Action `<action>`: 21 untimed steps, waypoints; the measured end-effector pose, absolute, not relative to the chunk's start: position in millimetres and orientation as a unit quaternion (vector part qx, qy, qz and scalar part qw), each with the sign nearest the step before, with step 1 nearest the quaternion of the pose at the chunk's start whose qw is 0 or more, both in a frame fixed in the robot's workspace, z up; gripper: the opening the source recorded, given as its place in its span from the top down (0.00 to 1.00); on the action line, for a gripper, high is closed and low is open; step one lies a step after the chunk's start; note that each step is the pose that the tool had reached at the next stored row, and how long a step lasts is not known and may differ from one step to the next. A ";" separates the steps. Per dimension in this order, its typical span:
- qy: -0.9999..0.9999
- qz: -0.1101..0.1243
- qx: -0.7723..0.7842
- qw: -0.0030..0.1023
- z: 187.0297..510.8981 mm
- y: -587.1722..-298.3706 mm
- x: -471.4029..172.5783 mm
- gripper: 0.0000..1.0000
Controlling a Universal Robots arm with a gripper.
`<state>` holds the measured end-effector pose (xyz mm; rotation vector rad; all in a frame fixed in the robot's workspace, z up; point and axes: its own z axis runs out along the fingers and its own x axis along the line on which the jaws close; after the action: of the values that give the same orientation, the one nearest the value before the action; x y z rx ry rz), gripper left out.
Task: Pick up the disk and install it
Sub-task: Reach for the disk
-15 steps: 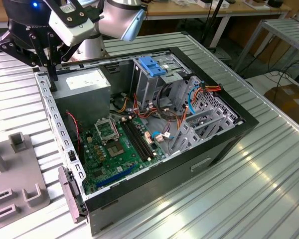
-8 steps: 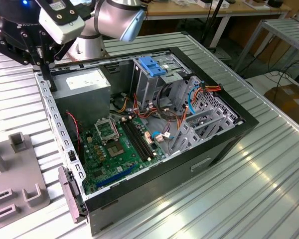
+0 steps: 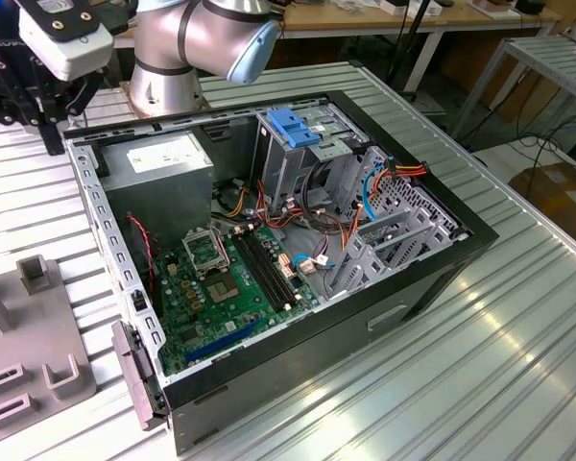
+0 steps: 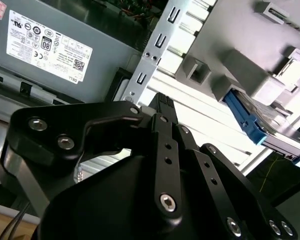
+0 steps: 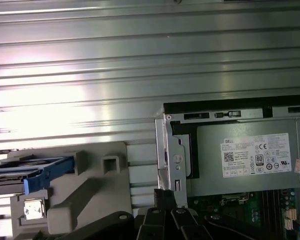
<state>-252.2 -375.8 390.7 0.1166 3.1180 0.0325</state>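
We see the black gripper (image 4: 162, 102) with its jaws pressed together and nothing held between them. In both wrist views its tip (image 5: 165, 197) hangs just beside the silver metal corner frame (image 5: 171, 160) of the open black computer case (image 3: 418, 288). On one side of the tip is the grey metal power supply box with a white sticker (image 5: 240, 155). On the other side is a grey plastic holder block (image 5: 90, 185).

The disk, a flat dark drive in a blue plastic carrier (image 5: 37, 172), rests in that holder. It is outside the case and apart from the gripper. In the second wrist view its blue edge (image 4: 245, 120) pokes out from under the holder's grey ledge.

In the exterior view the gripper (image 3: 50, 134) sits at the far side, on the exterior view's left, above the ribbed silver metal table (image 3: 480, 365). Inside the case we see a green motherboard (image 3: 221, 288). A blue plastic handle with a ridged top (image 3: 293, 125) stands over the drive cage.
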 end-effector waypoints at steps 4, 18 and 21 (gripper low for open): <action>0.999 0.010 0.037 0.009 390.4 -375.5 -264.0 0.90; 0.999 0.009 0.037 0.008 389.8 -372.7 -287.6 0.90; 0.999 0.009 0.037 0.008 389.8 -372.7 -288.6 0.90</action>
<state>-288.6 -372.7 389.8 0.1171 3.1234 0.0288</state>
